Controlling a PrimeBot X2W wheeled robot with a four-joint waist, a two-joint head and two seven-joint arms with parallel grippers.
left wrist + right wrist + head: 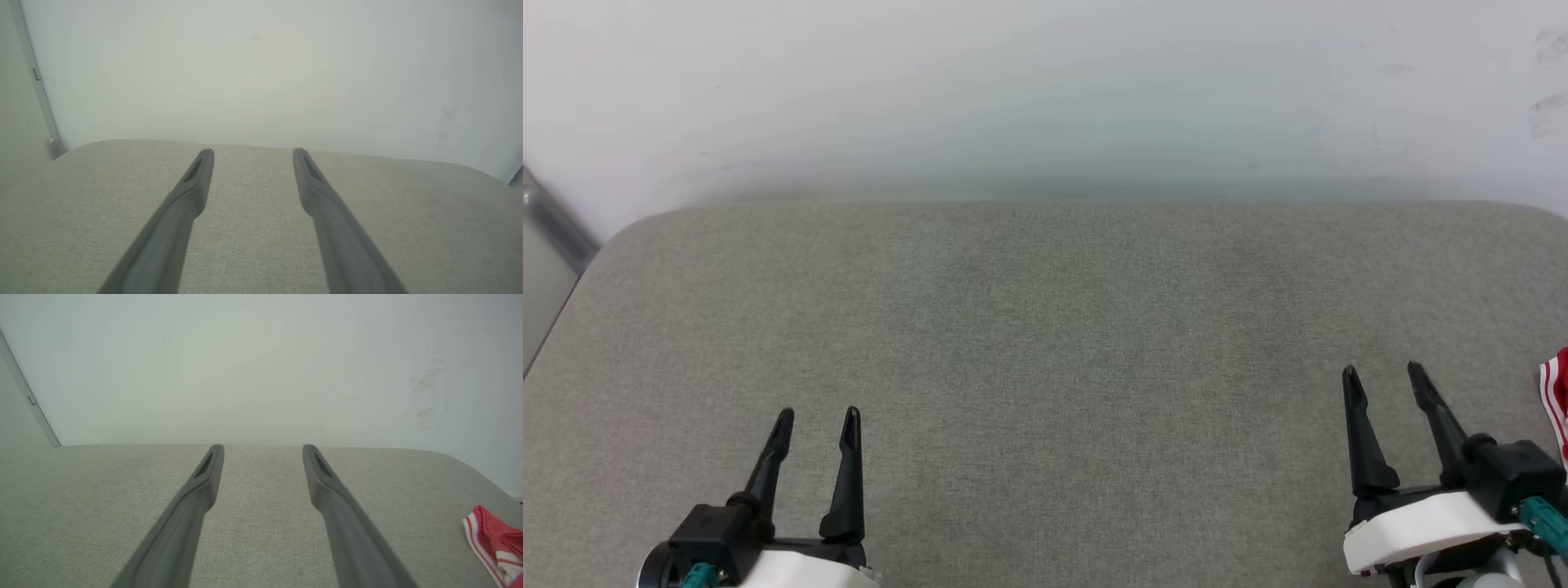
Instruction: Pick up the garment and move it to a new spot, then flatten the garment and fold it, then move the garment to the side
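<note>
A grey cloth-covered surface (1045, 327) with rounded far corners stands against a white wall (1045, 90). The left pincer (818, 413) is at the lower left of the head view, its two dark fingers (849, 474) spread apart and gripping nothing. The right pincer (1382, 371) is at the lower right, a little farther up the view. It too is released and holds nothing, and its fingers lean slightly leftward.

The garment (1558, 404) lies on the surface at the far right edge of the head view, just to the right of the right pincer and apart from it. Only a small part shows, red cloth with red-and-white striped trim; the frame cuts off the rest.

In the right wrist view the same part of the garment (492, 539) lies crumpled at the lower right, well to the side of that pincer's fingers, which point toward the wall over the grey cloth. The left wrist view shows the left pincer (253, 152) parted above the surface, tips aimed at the wall. Neither pincer touches the cloth.

A thin metal strip (551, 216) runs down the wall at the far left, and faint dark scuffs (427, 379) mark the wall at the right.
</note>
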